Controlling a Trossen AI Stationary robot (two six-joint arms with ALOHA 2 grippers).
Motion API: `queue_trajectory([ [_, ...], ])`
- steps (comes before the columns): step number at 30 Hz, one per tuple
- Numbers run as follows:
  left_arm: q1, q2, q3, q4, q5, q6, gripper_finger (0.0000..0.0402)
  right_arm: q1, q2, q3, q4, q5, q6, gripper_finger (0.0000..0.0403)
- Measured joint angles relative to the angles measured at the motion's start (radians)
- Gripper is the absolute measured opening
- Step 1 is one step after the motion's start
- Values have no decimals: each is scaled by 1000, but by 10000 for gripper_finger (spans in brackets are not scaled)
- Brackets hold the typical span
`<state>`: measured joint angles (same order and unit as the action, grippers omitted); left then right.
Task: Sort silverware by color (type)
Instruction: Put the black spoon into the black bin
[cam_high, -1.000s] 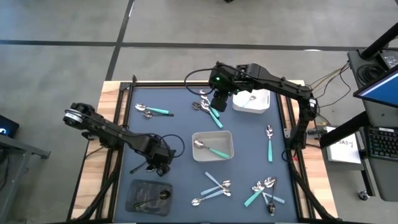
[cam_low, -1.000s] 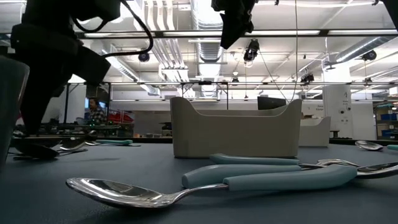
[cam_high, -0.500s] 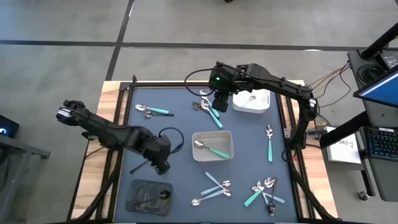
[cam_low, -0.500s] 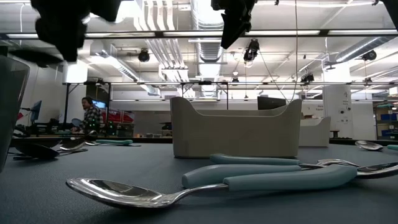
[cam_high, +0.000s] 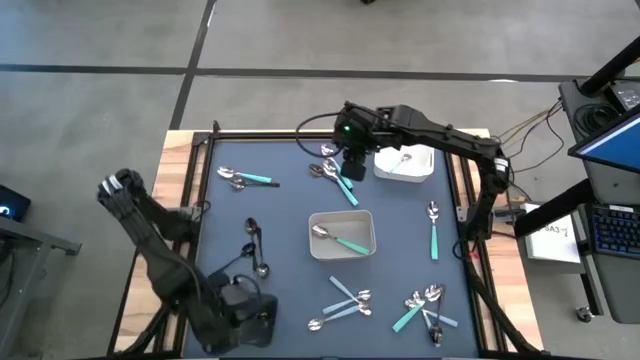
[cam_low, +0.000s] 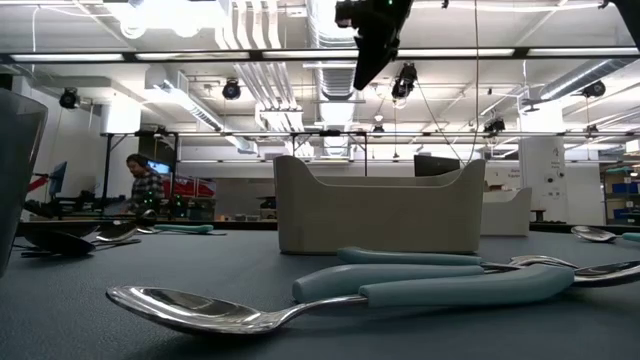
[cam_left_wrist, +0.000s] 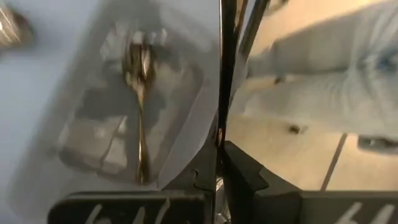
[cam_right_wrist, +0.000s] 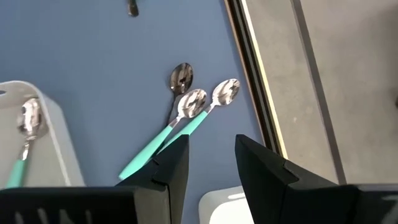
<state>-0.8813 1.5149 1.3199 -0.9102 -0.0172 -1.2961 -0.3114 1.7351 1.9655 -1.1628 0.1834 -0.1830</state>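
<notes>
Dark tray (cam_high: 262, 322) mostly hidden under left arm; its contents blurred.

Teal-handled spoons (cam_high: 344, 186) with shiny heads lie on the dark blue desk (cam_high: 290, 200); a grey tray (cam_high: 342, 235), a white tray (cam_high: 404, 163).

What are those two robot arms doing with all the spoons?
They are sorting silverware by kind into trays. The left gripper, fingers shut, is over the dark tray at the table's near left corner, where a dark spoon lies. The right gripper, fingers open and empty, hovers above two teal-handled spoons at the far side, beside the white tray. More spoons lie scattered on the blue mat.
</notes>
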Motion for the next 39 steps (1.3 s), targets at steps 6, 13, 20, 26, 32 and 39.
queue_trajectory([
  [6, 7, 76, -6, -8, 105, -33, 1, -38, 0, -82, 64, -1, -18, 123],
  [13, 23, 101, -6, -11, 110, -80, 27, -64, 1, -136, 68, -1, 15, 123],
  [20, 24, 103, -7, -29, 105, -74, 67, -65, 0, -139, 69, -4, 18, 123],
  [26, 79, 78, -7, -164, 57, -136, 88, -68, 0, -139, 69, -3, 28, 123],
  [32, 222, 64, -8, -376, -83, -119, 90, -71, 0, -131, 78, -3, 28, 123],
  [39, 375, 61, -113, -366, -33, 118, 90, -80, 0, -128, 75, -3, 38, 123],
])
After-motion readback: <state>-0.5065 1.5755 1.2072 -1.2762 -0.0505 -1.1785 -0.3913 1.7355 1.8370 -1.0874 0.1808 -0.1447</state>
